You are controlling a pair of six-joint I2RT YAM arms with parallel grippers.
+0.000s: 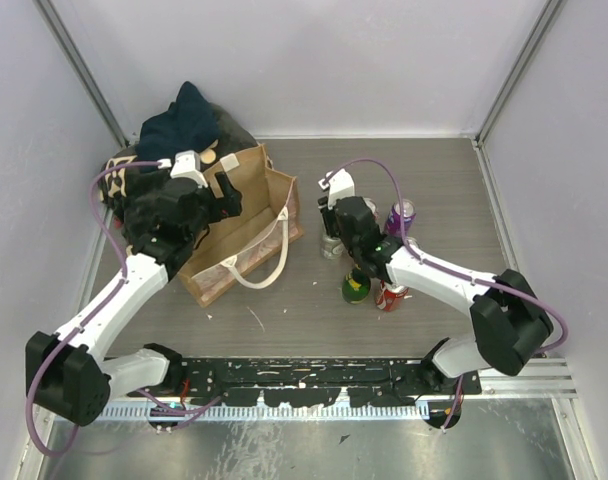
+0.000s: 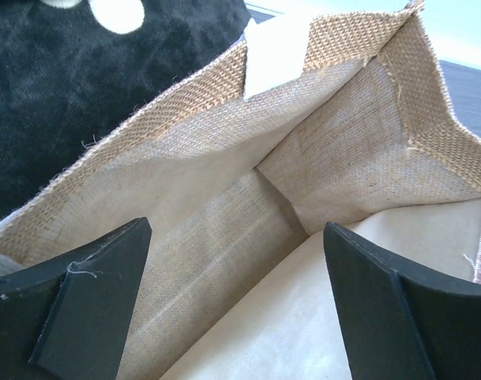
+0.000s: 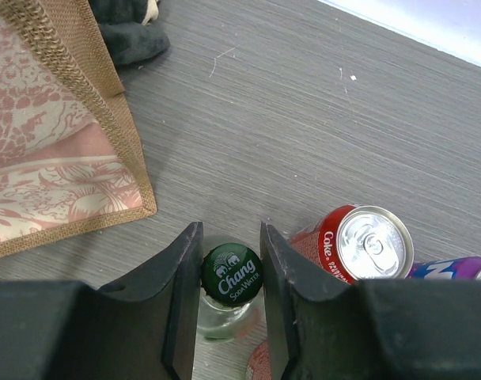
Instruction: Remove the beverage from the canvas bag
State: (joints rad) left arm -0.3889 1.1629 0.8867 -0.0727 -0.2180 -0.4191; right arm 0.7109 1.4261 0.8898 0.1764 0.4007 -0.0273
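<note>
The tan canvas bag (image 1: 246, 222) stands at the left of the table, mouth open, with cream handles (image 1: 269, 262). My left gripper (image 1: 220, 196) is open at the bag's mouth. The left wrist view shows only bare woven walls and a cream lining (image 2: 304, 317) between its fingers (image 2: 90, 305). My right gripper (image 1: 331, 226) is to the right of the bag, outside it. It is shut on the neck of a clear glass bottle with a green "Chang" cap (image 3: 232, 275). The bottle (image 1: 331, 246) is upright at table level.
A green bottle (image 1: 356, 288), a red Coke can (image 1: 391, 296) and a purple can (image 1: 401, 215) stand close to the right gripper. The Coke can (image 3: 369, 245) is just right of the fingers. A black cushion and dark cloth (image 1: 184, 125) lie behind the bag.
</note>
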